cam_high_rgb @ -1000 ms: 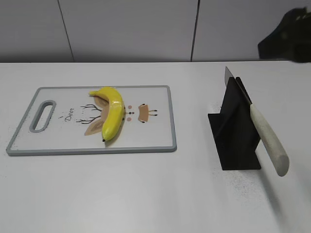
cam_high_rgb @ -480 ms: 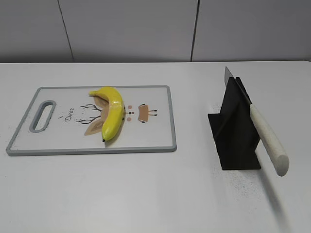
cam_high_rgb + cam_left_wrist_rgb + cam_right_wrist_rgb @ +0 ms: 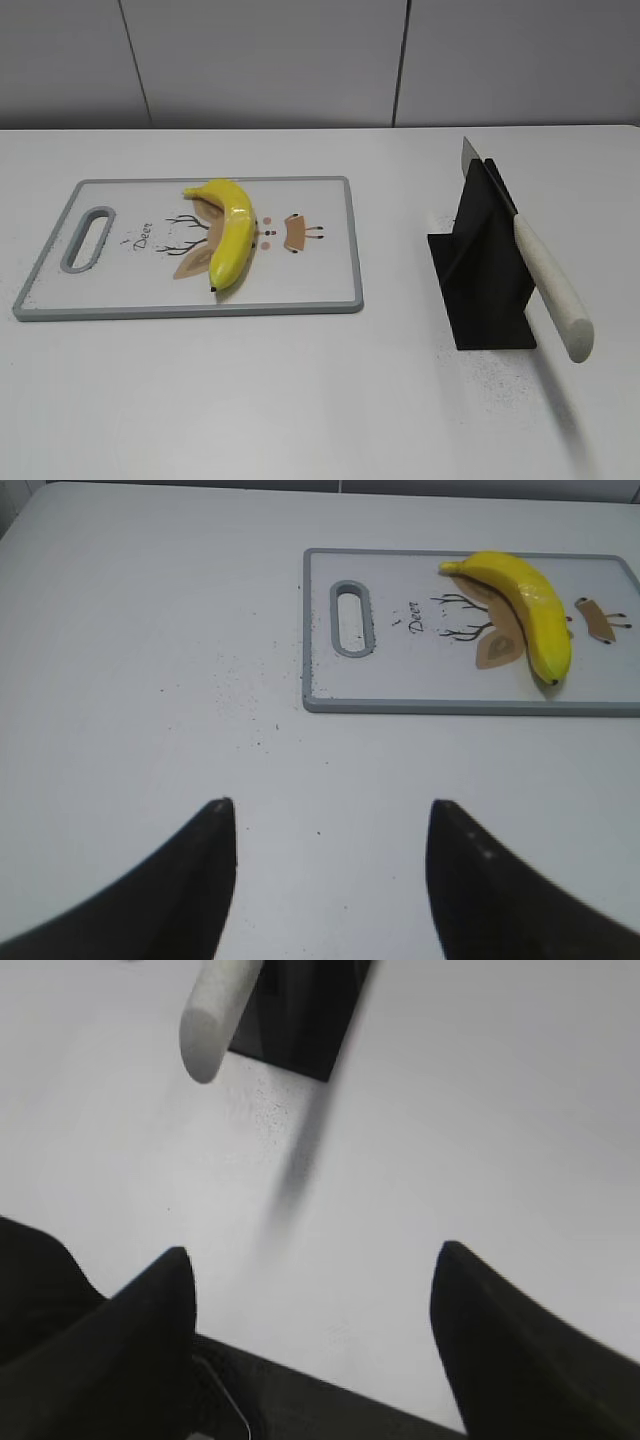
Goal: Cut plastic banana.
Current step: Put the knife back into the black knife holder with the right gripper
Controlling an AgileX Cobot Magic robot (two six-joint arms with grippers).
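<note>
A yellow plastic banana [image 3: 232, 230] lies whole on a white cutting board [image 3: 310, 280] with a grey rim; both also show in the left wrist view, the banana [image 3: 525, 610] on the board [image 3: 400, 680] at the upper right. A knife with a cream handle [image 3: 552, 290] leans in a black stand [image 3: 482, 270]; the handle end [image 3: 215, 1015] and the stand [image 3: 310, 1010] show at the top of the right wrist view. My left gripper [image 3: 330, 810] is open and empty over bare table, well short of the board. My right gripper [image 3: 312, 1255] is open and empty, short of the handle. Neither gripper shows in the exterior view.
The white table [image 3: 320, 400] carries small dark specks near the board's handle slot [image 3: 350, 618] and by the stand's base [image 3: 265, 1110]. A dark edge [image 3: 330, 1400] runs along the bottom of the right wrist view. A grey panelled wall [image 3: 300, 60] stands behind the table.
A dark arm part at the exterior view's top right corner a second ago has left the frame. The banana, board, knife and stand have not moved.
</note>
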